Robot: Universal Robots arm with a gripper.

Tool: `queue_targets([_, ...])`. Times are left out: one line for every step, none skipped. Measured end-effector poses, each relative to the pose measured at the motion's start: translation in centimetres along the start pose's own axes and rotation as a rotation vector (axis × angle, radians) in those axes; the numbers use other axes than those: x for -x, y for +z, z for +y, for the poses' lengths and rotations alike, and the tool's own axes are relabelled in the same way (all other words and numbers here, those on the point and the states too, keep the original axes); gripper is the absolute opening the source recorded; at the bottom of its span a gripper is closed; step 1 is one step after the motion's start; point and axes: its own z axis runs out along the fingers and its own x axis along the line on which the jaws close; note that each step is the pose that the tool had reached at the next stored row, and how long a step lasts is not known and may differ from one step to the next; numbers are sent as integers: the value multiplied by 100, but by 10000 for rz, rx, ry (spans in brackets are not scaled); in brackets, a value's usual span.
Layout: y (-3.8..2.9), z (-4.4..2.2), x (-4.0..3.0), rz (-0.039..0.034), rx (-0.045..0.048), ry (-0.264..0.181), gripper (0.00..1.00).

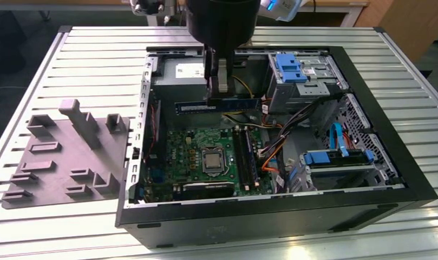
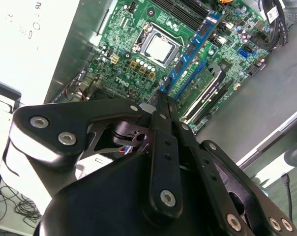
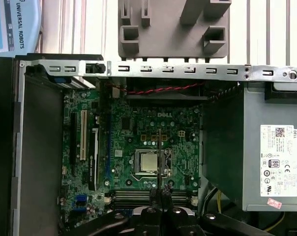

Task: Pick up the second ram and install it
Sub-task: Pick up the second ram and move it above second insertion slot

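In the exterior view my gripper [image 1: 220, 93] hangs over the open computer case, shut on the second ram [image 1: 217, 106]. The stick is a long blue board with a white label, held level and edge-down above the motherboard [image 1: 193, 154]. The black memory slots [image 1: 246, 160] lie below it, nearer the front of the case. The second wrist view shows the ram [image 2: 193, 49] reaching out from the gripper [image 2: 163, 97] over those slots. In the first wrist view the ram [image 3: 160, 155] appears edge-on as a thin line above the processor socket, with the gripper [image 3: 161, 191] clamped on it.
The black case wall [image 1: 276, 219] rings the motherboard. A grey power supply [image 3: 271, 147] sits at the back, blue drive brackets [image 1: 289, 67] and orange cables [image 1: 273, 149] on the exterior view's right. A grey fixture plate with upright blocks [image 1: 67, 157] lies outside on the slatted table.
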Motion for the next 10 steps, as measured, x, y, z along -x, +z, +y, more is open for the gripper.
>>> queue_targets([3, -4, 0, 3, 0, 0, 11])
queue_targets([7, -10, 0, 5, 0, 0, 11])
queue_targets([11, -16, 0, 7, 0, 1, 11])
queue_targets([18, -22, 0, 10, 1, 1, 11])
queue_targets([27, -28, 0, 10, 1, 0, 11])
queue_targets([37, -33, -1, 11, 0, 0, 11])
queue_targets([46, -39, -1, 13, 1, 1, 11])
queue_targets([53, -44, -1, 17, 1, 1, 11])
queue_targets([59, -48, -1, 19, 1, 1, 11])
queue_targets([64, -51, -1, 21, 1, 1, 11])
